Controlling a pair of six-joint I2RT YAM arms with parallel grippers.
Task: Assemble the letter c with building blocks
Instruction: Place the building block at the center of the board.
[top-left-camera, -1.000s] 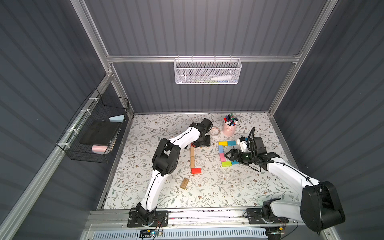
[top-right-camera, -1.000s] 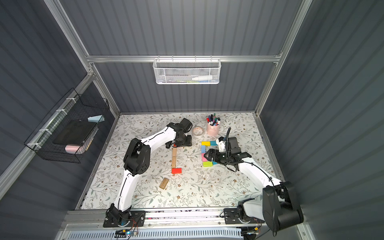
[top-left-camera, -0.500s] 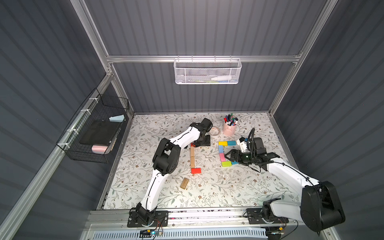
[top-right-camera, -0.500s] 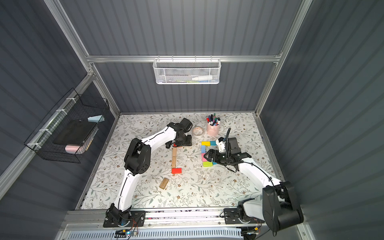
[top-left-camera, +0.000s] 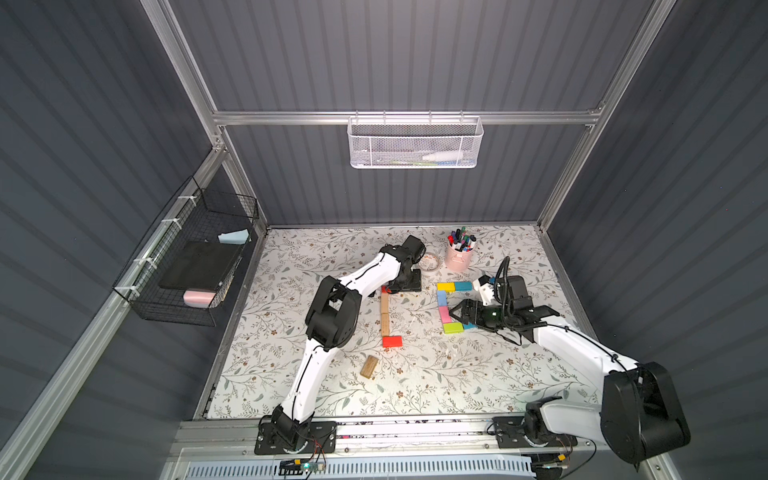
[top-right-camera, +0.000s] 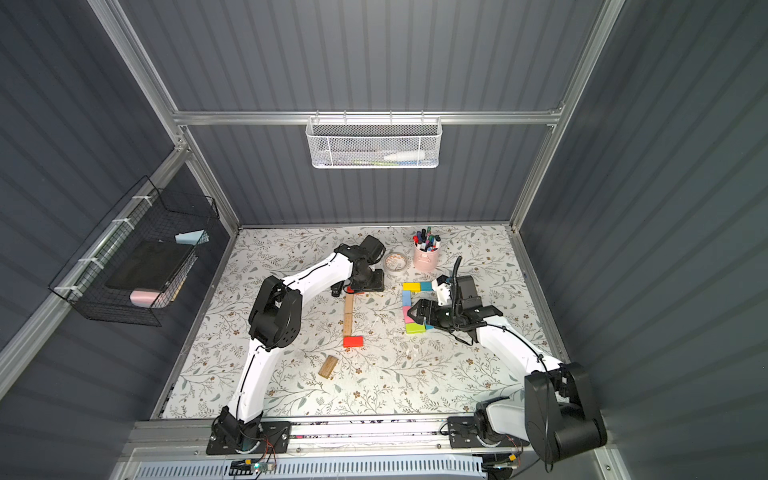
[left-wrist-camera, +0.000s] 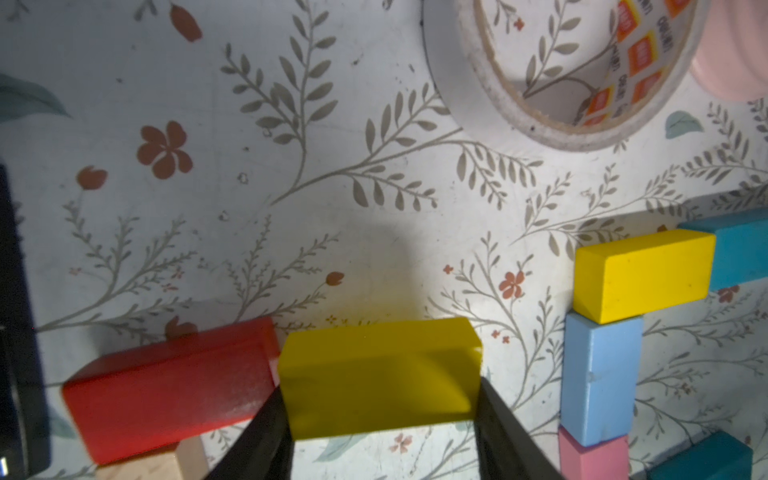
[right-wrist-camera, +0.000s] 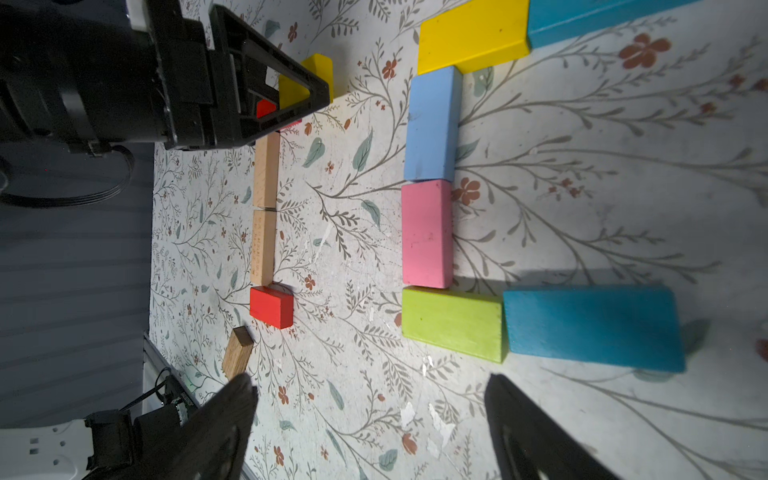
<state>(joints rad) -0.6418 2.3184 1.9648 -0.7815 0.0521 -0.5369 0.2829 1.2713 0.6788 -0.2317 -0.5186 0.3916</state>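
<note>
Yellow brick (left-wrist-camera: 378, 374): flat, rectangular, painted wood with crisp edges. Sits clamped by its short ends in left claw (left-wrist-camera: 380, 392), jaws partly closed on it, just beside red brick (left-wrist-camera: 174, 382) toward the far side of desk (top-left-camera: 478, 374); touching desk or lifted, cannot tell. Right claw (right-wrist-camera: 368, 382): jaws wide apart, nothing held, near lime brick (right-wrist-camera: 453, 324). Alongside, C outline laid end to end: second yellow brick (right-wrist-camera: 471, 35), light blue brick (right-wrist-camera: 432, 124), pink brick (right-wrist-camera: 427, 235), lime, teal brick (right-wrist-camera: 594, 328).

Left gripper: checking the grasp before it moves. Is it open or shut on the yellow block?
Shut on the yellow block: in the left wrist view, fingers of the left gripper press against both its ends.
</note>
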